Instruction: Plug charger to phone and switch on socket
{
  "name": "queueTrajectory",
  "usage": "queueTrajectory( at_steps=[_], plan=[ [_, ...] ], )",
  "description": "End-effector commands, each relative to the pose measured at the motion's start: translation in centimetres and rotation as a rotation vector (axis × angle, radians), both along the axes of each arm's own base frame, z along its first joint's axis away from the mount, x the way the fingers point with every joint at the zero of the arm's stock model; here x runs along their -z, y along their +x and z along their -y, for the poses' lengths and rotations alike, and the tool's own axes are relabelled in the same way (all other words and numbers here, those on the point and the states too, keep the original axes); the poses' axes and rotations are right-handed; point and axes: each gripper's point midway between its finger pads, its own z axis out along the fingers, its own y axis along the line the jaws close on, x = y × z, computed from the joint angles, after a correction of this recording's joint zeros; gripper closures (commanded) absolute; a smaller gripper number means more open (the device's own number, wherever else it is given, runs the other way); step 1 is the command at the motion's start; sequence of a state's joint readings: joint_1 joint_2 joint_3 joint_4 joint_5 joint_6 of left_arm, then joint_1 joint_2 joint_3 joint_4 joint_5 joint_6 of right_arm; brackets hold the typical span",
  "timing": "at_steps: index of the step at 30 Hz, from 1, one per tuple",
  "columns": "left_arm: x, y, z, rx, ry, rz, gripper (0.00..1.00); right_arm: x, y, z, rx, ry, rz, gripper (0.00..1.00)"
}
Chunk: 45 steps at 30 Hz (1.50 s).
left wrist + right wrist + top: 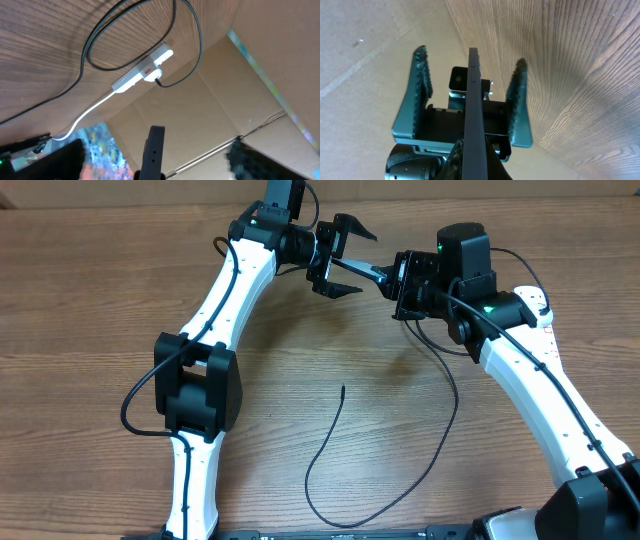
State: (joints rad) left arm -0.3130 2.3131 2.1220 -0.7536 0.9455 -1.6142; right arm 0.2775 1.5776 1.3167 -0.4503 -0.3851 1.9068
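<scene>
The slim black-edged phone (471, 100), seen edge-on, was clamped in the right pincer (388, 278) and lay between the spread jaws of the left pincer (364, 262), apparently untouched, so it could be dropped if released early.

Brown wood grain covers the table (80, 300). The charger (308, 478) cable is black. The socket (141, 75) is white with red-marked switches. The left gripper (470, 57) has teal fingers (420, 100) at three and nine o'clock of the black phone (472, 115).
</scene>
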Motion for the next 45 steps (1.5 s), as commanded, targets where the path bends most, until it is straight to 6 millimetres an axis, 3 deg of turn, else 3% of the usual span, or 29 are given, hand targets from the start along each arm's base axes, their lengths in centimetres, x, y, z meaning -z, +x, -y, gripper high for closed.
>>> queueTrajectory(
  at_steps=[1, 3, 8, 19, 25, 32, 40, 45],
  plan=[
    [-0.75, 0.13, 0.47, 0.000, -0.004, 0.017, 0.24, -1.25, 0.25, -0.26, -0.001, 0.011, 0.032, 0.96],
    [-0.75, 0.14, 0.47, 0.000, -0.004, 0.018, 0.34, -1.25, 0.25, -0.26, -0.001, 0.010, 0.032, 0.96],
    [-0.74, 0.13, 0.48, 0.000, -0.004, 0.018, 0.36, -1.25, 0.25, -0.26, -0.001, 0.010, 0.032, 0.96],
    [-0.74, -0.16, 0.92, 0.010, -0.003, 0.018, 0.67, -1.21, 0.10, -0.64, -0.008, 0.004, 0.035, 0.96],
    [-0.63, -0.34, 1.29, 0.017, 0.003, 0.026, 0.67, -1.22, 0.10, -0.64, -0.008, 0.004, 0.035, 0.96],
    [-0.47, -0.24, 1.28, 0.011, 0.014, 0.031, 0.76, -1.23, 0.12, -0.62, -0.007, 0.004, 0.036, 0.96],
    [-0.44, -0.21, 1.28, 0.016, 0.018, 0.044, 0.80, -1.23, 0.12, -0.63, -0.007, 0.004, 0.036, 0.96],
    [-0.44, -0.25, 1.33, 0.021, 0.018, 0.050, 0.95, -1.23, 0.12, -0.63, -0.008, 0.004, 0.036, 0.96]
  ],
)
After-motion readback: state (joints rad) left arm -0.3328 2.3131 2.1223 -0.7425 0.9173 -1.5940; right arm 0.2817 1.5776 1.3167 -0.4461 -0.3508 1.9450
